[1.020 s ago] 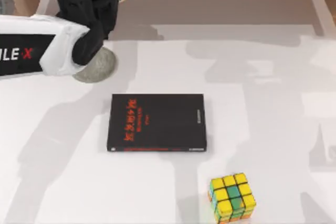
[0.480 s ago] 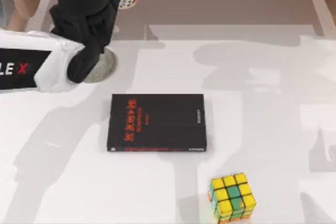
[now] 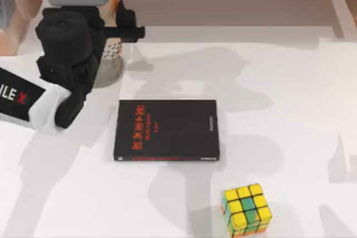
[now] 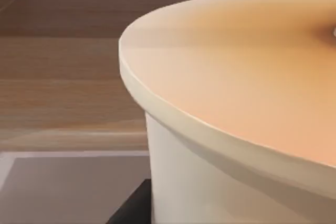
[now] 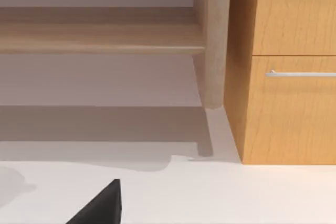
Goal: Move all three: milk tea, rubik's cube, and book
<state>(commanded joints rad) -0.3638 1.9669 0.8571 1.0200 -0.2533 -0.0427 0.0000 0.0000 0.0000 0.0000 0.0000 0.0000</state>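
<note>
Milk tea is what my left gripper is pinching: from above, the cup stands upright at the table's far left, its straw pointing up, its speckled base over a grey round coaster, and my dark fingers close on its lower body. The rubik's cube sits well apart at the near right, closer to my right arm. A black book lies flat between them. A second ago the cup was mostly hidden under my arm; now its lid and straw are exposed.

Left wrist view: the cup's peach lid and pale wall loom very close, axis upright.

Right wrist view: a wooden cabinet faces me; whether those jaws are spread I cannot tell.
</note>
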